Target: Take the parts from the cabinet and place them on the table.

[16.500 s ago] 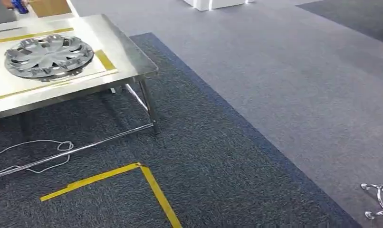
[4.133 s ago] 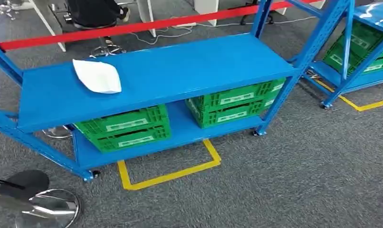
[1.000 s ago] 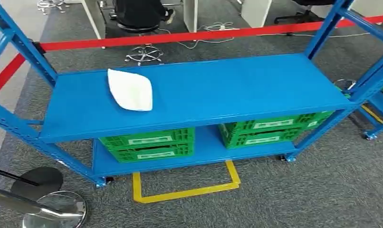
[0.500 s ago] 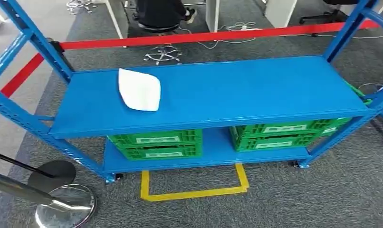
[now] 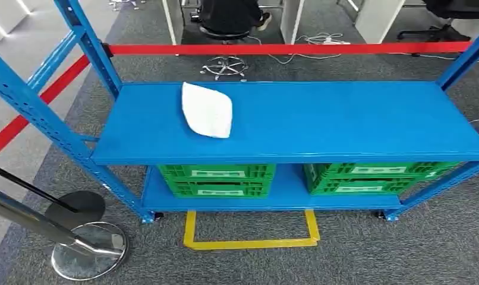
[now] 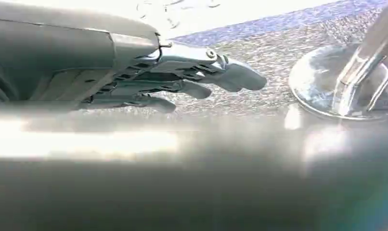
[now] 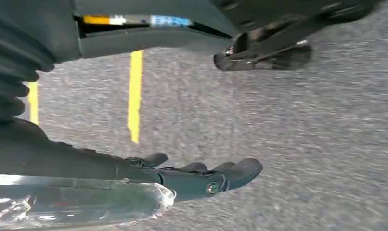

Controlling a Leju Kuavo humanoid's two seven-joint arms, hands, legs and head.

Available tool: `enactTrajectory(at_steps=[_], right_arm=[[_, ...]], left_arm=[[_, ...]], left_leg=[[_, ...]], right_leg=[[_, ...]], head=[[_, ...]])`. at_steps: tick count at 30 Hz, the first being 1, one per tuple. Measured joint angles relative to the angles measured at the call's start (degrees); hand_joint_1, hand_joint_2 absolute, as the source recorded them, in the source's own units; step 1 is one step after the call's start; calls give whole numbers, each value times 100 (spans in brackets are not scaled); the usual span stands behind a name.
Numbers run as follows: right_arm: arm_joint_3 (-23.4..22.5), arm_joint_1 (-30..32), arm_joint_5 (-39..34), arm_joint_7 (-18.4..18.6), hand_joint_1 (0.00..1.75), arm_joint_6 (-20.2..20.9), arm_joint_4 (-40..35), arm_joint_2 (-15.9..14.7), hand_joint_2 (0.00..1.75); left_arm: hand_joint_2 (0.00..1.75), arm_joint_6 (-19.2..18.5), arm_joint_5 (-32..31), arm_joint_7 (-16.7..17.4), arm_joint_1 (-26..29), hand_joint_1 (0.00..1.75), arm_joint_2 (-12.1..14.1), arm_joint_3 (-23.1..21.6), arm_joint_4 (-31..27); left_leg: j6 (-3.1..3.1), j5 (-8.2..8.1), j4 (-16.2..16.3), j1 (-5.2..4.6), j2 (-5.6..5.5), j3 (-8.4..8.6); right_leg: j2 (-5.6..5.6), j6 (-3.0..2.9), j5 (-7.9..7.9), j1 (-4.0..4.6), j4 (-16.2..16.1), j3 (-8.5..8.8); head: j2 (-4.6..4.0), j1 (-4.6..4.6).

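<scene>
Left hand [image 6: 182, 82] hangs empty beside stanchion base [image 6: 336, 82].

No words or numbers are showing clearly enough to read. The green plastic crates [image 5: 217, 180] under the blue metal shelf [image 5: 344, 122] are wearing white labels [image 5: 218, 174], but the print on them is too small to make out.

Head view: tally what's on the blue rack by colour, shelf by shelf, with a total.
White part, upper shelf: 1
Green crates, lower shelf: 4, two left, two right
Total: 5
</scene>
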Motion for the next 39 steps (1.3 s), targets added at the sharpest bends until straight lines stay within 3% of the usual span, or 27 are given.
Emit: enactTrajectory(at_steps=[1, 2, 4, 5, 6, 7, 8, 9, 15, 16, 18, 22, 28, 33, 36, 39], right_arm=[[0, -3, -2, 48, 0, -46, 31, 0, 0], [0, -11, 7, 92, 0, -92, 59, 0, 175], [0, -28, 96, 162, 0, -146, 96, -2, 175], [0, -47, 166, 197, 0, -151, 116, -2, 175], [0, -71, 208, 212, 0, -124, 140, -2, 175], [0, -86, 234, 212, 0, -52, 162, -2, 175], [-2, -87, 256, 194, 0, -24, 181, 0, 0], [-13, -92, 290, 170, 0, -2, 205, 0, 0], [-151, -259, 529, 512, 0, -297, 391, 0, 0], [-162, -286, 540, 546, 0, -317, 428, 0, 0], [-195, -319, 549, 575, 0, -350, 476, 0, 0], [-216, -346, 553, 590, 0, -363, 537, -2, 0], [-249, -399, 743, 771, 0, -455, 623, -2, 0], [-251, -570, 1442, 918, 0, -920, 959, -55, 0], [-293, -751, 1582, 848, 0, -1260, 1262, -118, 0], [-396, -927, 1637, 717, 0, -1298, 1617, -205, 0]], left_arm=[[175, 7, -13, -9, -2, 0, 2, 0, 20], [0, 17, -15, -11, -10, 0, 9, 0, 44], [0, 48, -20, -24, -15, 0, 17, 0, 87], [0, 63, -20, -24, -19, 0, 20, 0, 109], [0, 76, -20, -24, -36, 0, 26, 0, 124], [0, 90, -20, -24, -39, 0, 31, 0, 136], [0, 98, -20, -24, -40, 0, 50, 0, 144], [0, 109, -20, -24, -44, 0, 52, 0, 164], [0, 188, -50, 31, -67, 0, 70, 4, 234], [0, 195, -57, 31, -67, 0, 70, 4, 240], [0, 203, -92, 48, -67, 0, 70, 4, 254], [0, 208, -94, 70, -68, 0, 68, 4, 280], [0, 289, -138, 210, -70, 0, 68, 4, 295], [0, 636, -332, 533, -84, 0, 42, -7, 330], [0, 883, -413, 662, -95, 0, 6, -22, 361], [0, 992, -491, 750, -120, 0, -24, -76, 409]], left_leg=[[3, -8, 0, -2, -12, 11], [-2, -20, 2, -2, -31, 30], [-36, -53, 3, -1, -59, 88], [-64, -70, 3, -5, -63, 87], [-102, -108, 55, -58, -75, 73], [-103, -102, 47, -53, -81, 69], [-3, -89, 41, -59, -81, 68], [41, -88, 39, -60, -81, 68], [25, -72, -9, -37, -81, 92], [-5, -73, -13, -32, -81, 93], [-126, -74, -25, -10, -82, 93], [-165, -73, -27, -4, -82, 92], [-165, -74, -26, -18, -82, 92], [-163, -75, -26, -32, -81, 93], [-160, -75, -26, -37, -81, 92], [-159, -75, -25, -39, -82, 93]], right_leg=[[0, 2, 103, -1, -8, -30], [0, -4, 332, -1, -258, 57], [5, -34, 896, -3, -1227, 489], [29, -52, 978, -7, -1578, 634], [46, -73, 935, -5, -1705, 693], [48, -84, 976, -20, -1707, 731], [47, -75, 977, -15, -1712, 725], [46, -74, 977, -10, -1713, 723], [42, -143, 946, 30, -1707, 734], [40, -151, 947, 36, -1707, 733], [37, -152, 946, 49, -1703, 731], [38, -155, 946, 52, -1702, 735], [37, -152, 949, 38, -1708, 741], [36, -148, 952, 20, -1714, 742], [36, -146, 953, 15, -1716, 742], [34, -145, 953, 12, -1716, 743]], head=[[0, -7], [0, 0], [0, 0], [0, 7], [0, 7], [0, -13], [0, -4], [0, -4], [0, -7], [0, -4], [0, -4], [0, -2], [0, -2], [0, -2], [0, -2], [0, 0]])
